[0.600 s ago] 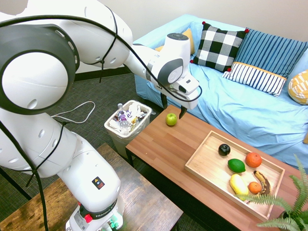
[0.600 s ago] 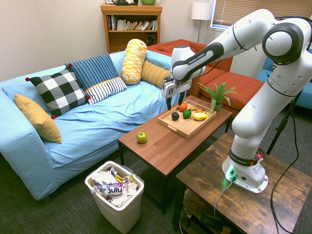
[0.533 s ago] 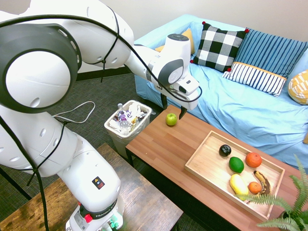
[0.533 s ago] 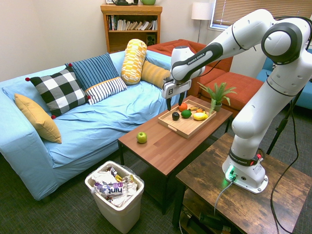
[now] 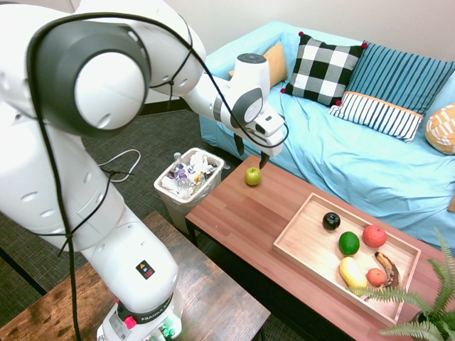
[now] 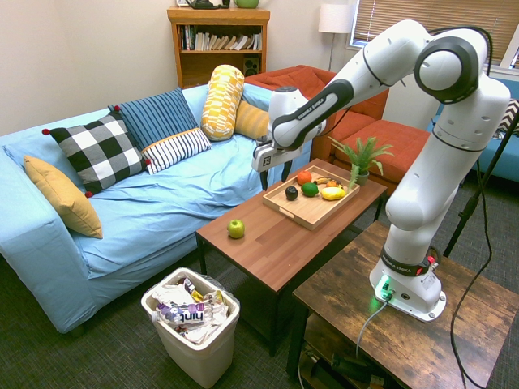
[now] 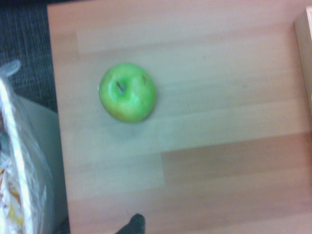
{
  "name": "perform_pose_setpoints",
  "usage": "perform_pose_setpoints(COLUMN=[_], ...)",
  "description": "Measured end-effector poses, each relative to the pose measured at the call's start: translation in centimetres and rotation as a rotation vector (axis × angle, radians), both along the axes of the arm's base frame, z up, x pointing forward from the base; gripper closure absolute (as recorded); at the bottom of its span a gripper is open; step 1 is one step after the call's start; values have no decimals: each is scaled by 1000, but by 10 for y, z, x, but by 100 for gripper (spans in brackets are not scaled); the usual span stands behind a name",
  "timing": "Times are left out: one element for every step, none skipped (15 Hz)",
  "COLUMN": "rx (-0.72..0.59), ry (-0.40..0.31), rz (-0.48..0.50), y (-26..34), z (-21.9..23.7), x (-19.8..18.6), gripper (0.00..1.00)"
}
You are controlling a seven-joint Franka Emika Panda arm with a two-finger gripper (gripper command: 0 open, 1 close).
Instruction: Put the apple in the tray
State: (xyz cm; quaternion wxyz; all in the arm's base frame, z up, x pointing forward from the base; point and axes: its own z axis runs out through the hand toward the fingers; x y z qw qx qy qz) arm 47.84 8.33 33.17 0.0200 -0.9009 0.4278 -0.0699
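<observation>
Yellow-green, the apple sits on the table near its bin-side end, well apart from the tray. My gripper hangs above it, fingers spread, empty. I should centre over the stem before descending.

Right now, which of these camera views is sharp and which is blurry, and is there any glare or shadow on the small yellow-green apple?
Wrist view: soft and hazy, the small round yellow-green apple blurred though its stem dimple shows, with a faint shadow on the wooden table. First exterior view: sharp, wide-angle bend in the near arm, apple evenly lit. Second exterior view: sharp, no strong glare on the apple.
</observation>
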Motion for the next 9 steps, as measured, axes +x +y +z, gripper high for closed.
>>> perform_pose_setpoints(rx=[-10,-22,-33,-37,-36,-37,-39,-39,-38], ry=[-1,-1,-2,-2,3,10,16,20,27], rz=[-11,-24,-41,-55,-62,-62,-63,-64,-69], y=[11,20,27,32,36,43,51,58,64], z=[-15,-30,-45,-60,-75,-90,-103,-114,-124], x=[13,27,43,58,72,85,95,103,112], gripper=[0,0,0,0,0,0,0,0,0])
